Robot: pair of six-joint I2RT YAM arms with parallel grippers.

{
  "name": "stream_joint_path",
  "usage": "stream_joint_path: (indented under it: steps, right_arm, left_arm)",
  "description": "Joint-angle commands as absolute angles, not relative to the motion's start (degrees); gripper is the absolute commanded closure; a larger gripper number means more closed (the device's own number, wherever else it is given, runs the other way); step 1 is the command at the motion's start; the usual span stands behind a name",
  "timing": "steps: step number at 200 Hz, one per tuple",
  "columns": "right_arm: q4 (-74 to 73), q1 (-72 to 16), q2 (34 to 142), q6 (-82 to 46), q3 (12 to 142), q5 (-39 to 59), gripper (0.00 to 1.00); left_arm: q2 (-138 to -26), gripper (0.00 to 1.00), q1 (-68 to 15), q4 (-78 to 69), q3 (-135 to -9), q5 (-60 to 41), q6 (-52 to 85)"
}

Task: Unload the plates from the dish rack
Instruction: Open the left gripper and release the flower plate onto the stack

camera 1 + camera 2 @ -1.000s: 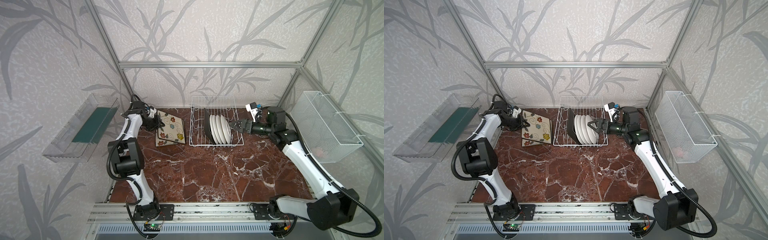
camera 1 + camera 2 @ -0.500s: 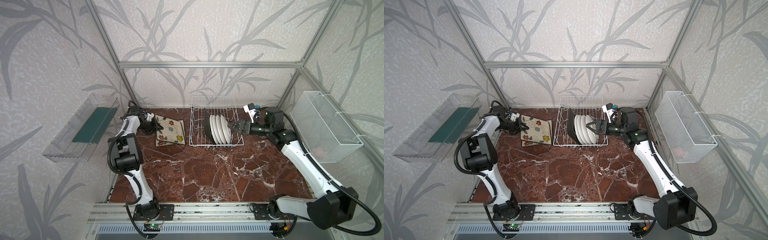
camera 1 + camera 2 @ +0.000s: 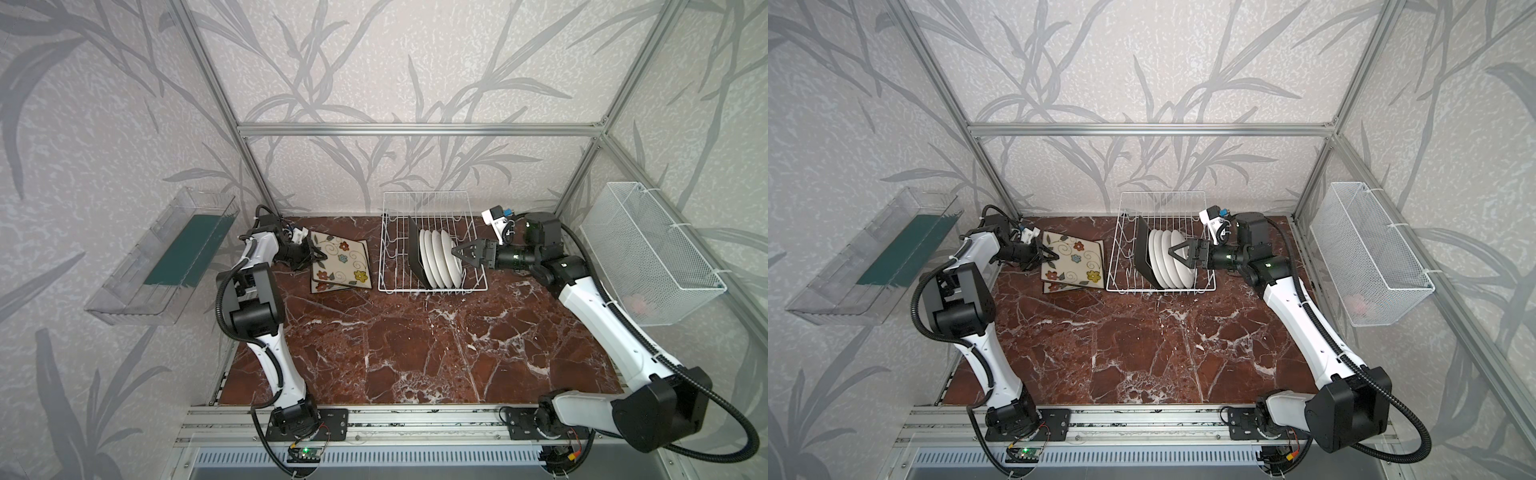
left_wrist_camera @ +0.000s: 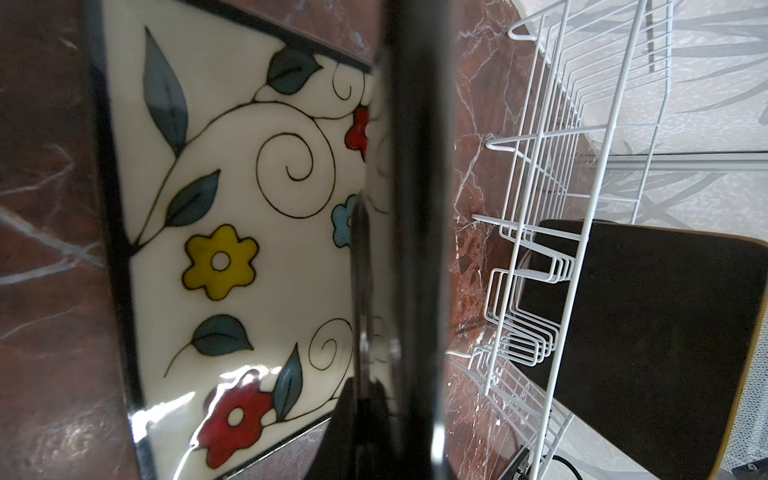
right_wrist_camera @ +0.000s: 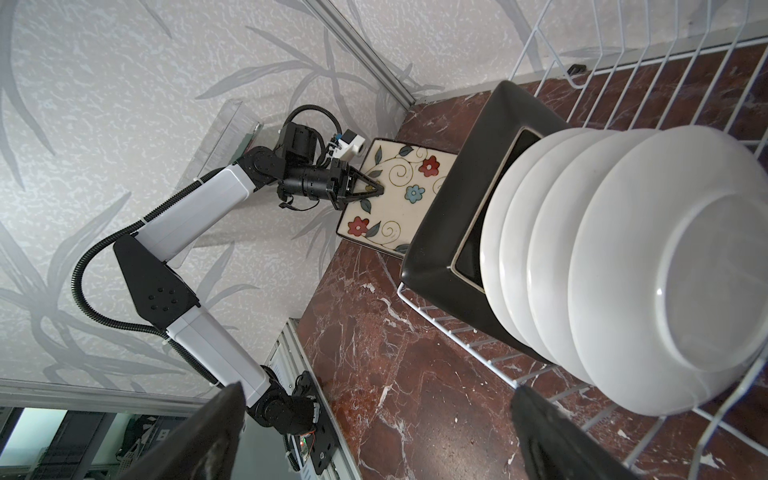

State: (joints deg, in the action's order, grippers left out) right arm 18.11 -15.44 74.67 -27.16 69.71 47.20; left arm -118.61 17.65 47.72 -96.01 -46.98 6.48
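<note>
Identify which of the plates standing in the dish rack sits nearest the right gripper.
The outermost round white plate, at the row's end facing the right gripper; the black square plate stands at the far end.

Your dish rack, at the back edge of the table, holds four round white plates and a black square plate upright; floral square plates (stacked, face up) lie alongside.

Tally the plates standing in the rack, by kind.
Round white plates: 4
Square black plate: 1
Total: 5
</note>
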Motion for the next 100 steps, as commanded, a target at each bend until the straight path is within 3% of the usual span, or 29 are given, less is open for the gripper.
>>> stream_joint_path:
  steps: [1,27,100]
  right_arm:
    - [18.95,-15.73,75.04,-25.9,72.16,48.16,0.01]
    - [19.07,-15.82,75.32,-25.97,72.07,48.08,0.01]
    - [19.09,-16.35,76.18,-25.77,72.75,48.08,0.01]
  left_arm:
    - [-119.63,1.0,17.76,50.39,-99.54,-47.41,3.25]
    - [-120.63,0.93,18.1,50.89,-100.57,-47.48,3.14]
    - [-122.91,0.62,18.2,51.31,-101.72,-44.35,3.58]
